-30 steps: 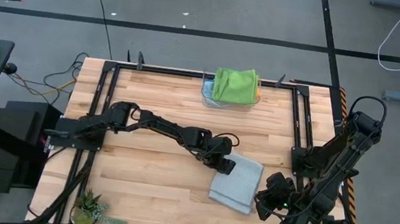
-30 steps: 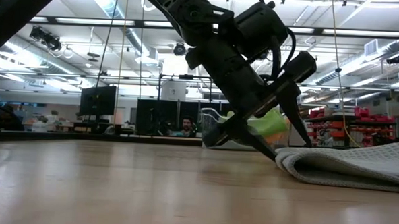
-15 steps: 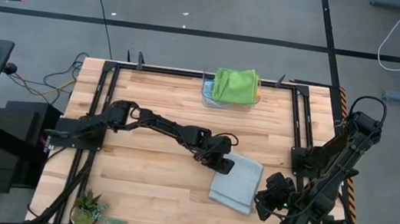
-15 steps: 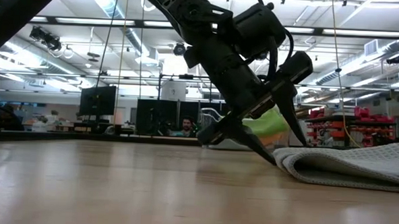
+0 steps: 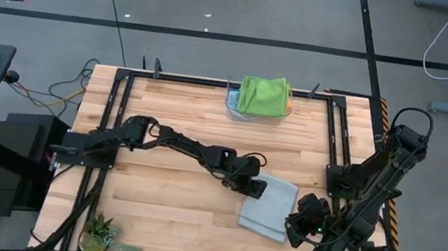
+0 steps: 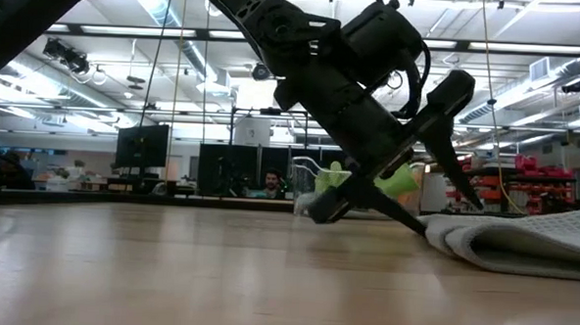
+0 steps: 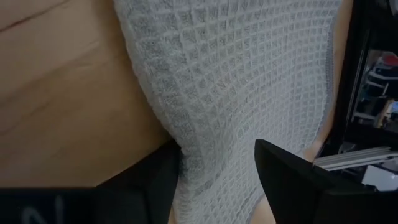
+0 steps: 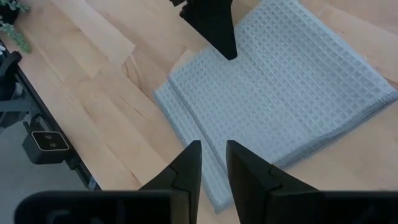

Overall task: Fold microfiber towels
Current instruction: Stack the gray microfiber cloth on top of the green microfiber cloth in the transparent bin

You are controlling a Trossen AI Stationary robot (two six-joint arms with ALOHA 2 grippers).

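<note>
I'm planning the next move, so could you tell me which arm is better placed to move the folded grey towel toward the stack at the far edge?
Probably the left. The left gripper is open, straddling the grey towel edge. The right gripper hovers beside its opposite edge, farther from the green towel.

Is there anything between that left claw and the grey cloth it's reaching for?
Nothing visible. The left gripper is open, with its fingers astride the edge of the folded grey towel.

grey waffle-weave towel (image 5: 269, 205) | bright green towel (image 5: 263, 95) | light wood table (image 5: 181, 120)
</note>
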